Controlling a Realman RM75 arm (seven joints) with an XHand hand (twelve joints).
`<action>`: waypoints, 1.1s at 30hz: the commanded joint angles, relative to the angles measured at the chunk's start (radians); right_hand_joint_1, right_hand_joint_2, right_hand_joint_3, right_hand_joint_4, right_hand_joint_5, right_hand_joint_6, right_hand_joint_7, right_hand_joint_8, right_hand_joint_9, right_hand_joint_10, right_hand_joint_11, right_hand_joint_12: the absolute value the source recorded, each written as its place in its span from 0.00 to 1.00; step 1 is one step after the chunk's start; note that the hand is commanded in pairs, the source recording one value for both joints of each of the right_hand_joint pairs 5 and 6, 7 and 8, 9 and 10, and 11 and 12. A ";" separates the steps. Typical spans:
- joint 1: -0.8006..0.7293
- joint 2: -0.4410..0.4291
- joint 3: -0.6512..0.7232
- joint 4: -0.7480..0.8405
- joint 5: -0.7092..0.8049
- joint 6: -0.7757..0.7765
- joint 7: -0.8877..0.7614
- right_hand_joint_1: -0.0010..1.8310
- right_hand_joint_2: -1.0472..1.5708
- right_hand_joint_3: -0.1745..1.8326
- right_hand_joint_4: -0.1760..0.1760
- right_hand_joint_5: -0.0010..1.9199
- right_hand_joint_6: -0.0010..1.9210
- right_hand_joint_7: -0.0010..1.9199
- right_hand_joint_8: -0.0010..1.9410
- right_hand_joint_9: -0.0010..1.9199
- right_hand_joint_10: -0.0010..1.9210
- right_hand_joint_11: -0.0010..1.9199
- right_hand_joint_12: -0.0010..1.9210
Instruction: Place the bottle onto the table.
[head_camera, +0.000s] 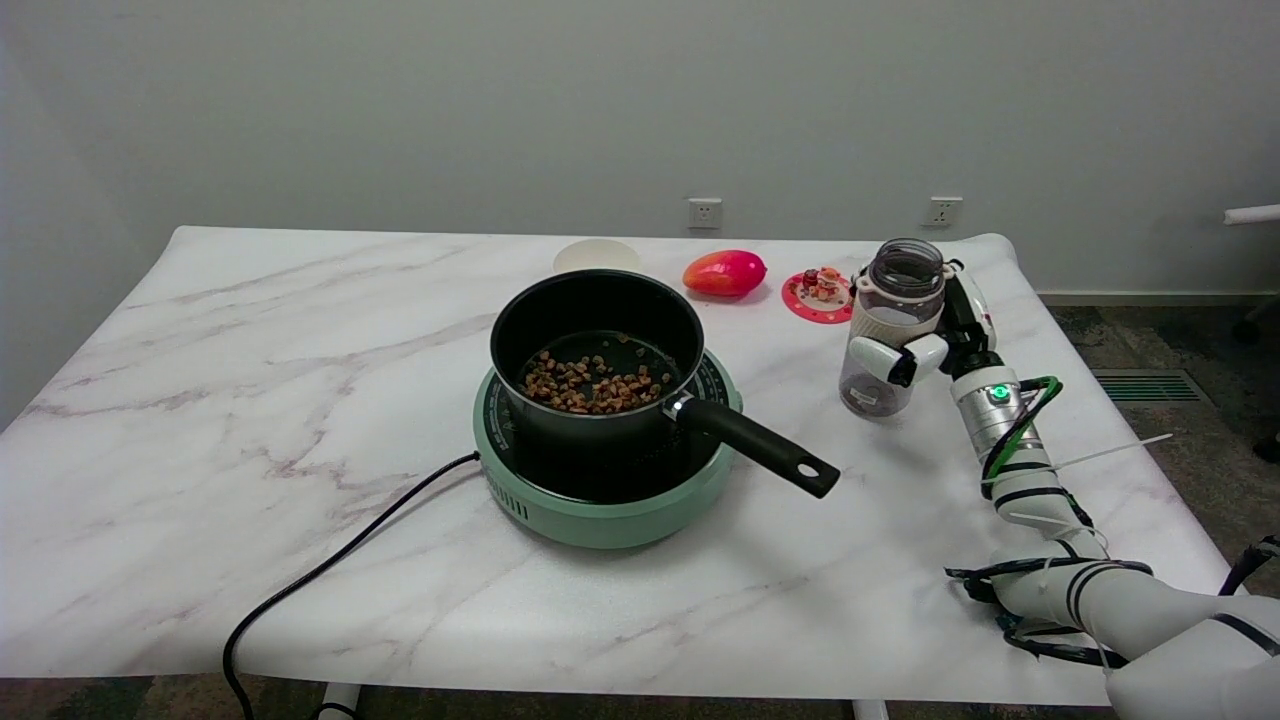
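Right hand (925, 340) fingers clamped round upright, uncapped bottle (890, 335) at surface (250, 420) right side; uneven release risked tipping it.

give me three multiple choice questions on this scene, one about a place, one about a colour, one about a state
1. Where does the pot sit?
A. on the green cooker
B. on the bare table
C. on the red coaster

2. What colour is the mango-shaped fruit at the far side of the table?
A. blue
B. red-orange
C. white

3. What is the state of the bottle?
A. lying on its side, untouched
B. capped and standing inside the pot
C. upright, mouth open, held by the right hand

Answers:
1. A, the pot rests on the round green cooker with the black cord.
2. B, its skin shows red shading to orange.
3. C, the hand's fingers wrap its side and no cap covers its mouth.
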 joint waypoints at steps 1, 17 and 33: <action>-0.005 -0.002 0.007 0.001 0.011 0.005 -0.015 0.74 0.21 0.85 0.50 0.49 0.49 0.34 0.34 0.31 0.31 0.37 0.37; -0.023 0.004 0.010 -0.002 0.024 0.011 -0.023 0.72 0.14 0.77 0.50 0.39 0.39 0.28 0.27 0.28 0.28 0.33 0.33; -0.037 0.025 0.019 -0.014 0.024 0.004 -0.023 0.72 0.11 0.62 0.50 0.20 0.20 0.28 0.27 0.28 0.28 0.32 0.32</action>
